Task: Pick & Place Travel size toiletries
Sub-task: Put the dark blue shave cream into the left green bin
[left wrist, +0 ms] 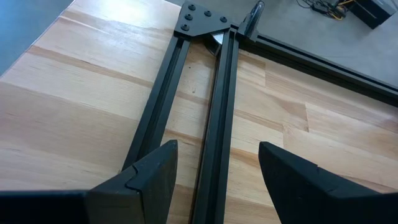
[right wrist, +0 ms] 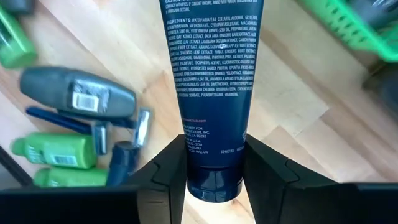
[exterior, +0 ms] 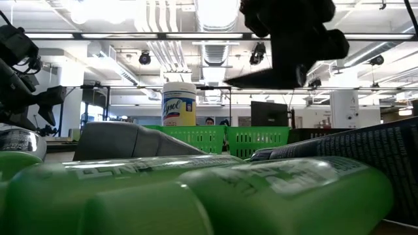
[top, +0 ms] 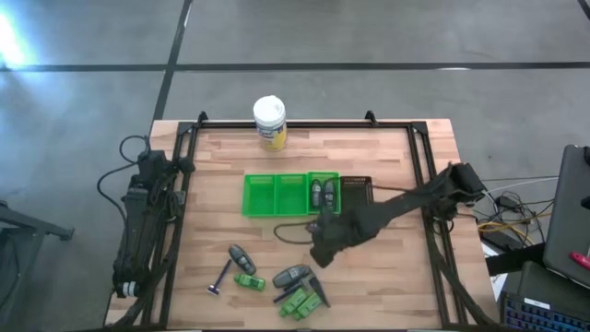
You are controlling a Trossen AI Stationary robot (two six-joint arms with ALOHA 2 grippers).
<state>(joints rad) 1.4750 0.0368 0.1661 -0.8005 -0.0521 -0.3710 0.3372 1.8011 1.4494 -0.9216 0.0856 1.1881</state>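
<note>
My right gripper (right wrist: pixel 211 155) hangs above the table's middle (top: pixel 324 247), shut on a dark blue tube (right wrist: pixel 211 74) with white print. Loose toiletries lie on the wood near the front edge: two grey bottles (top: pixel 241 256) (top: pixel 293 275), green bottles (top: pixel 297 302) (top: pixel 249 281), and a razor (top: pixel 221 277). In the right wrist view these show as a grey bottle (right wrist: pixel 78 93), green bottles (right wrist: pixel 53 152) and a razor (right wrist: pixel 140 127). My left gripper (left wrist: pixel 217 168) is open over the black frame rails at the table's left edge, where the left arm (top: pixel 138 231) is parked. My right gripper pinches the dark blue tube between its two fingers (right wrist: pixel 168 168) at the tube's narrow, rounded end (right wrist: pixel 211 183). The rest of the tube sticks out forward past the fingertips. It is lifted clear of the table, above the loose toiletries.
A green compartment tray (top: pixel 277 194) sits mid-table with dark items in its right compartment (top: pixel 321 194); a dark flat thing (top: pixel 358 189) lies beside it. A white-lidded jar with a yellow label (top: pixel 269 122) stands at the far edge. Black frame rails (left wrist: pixel 214 93) run along the sides.
</note>
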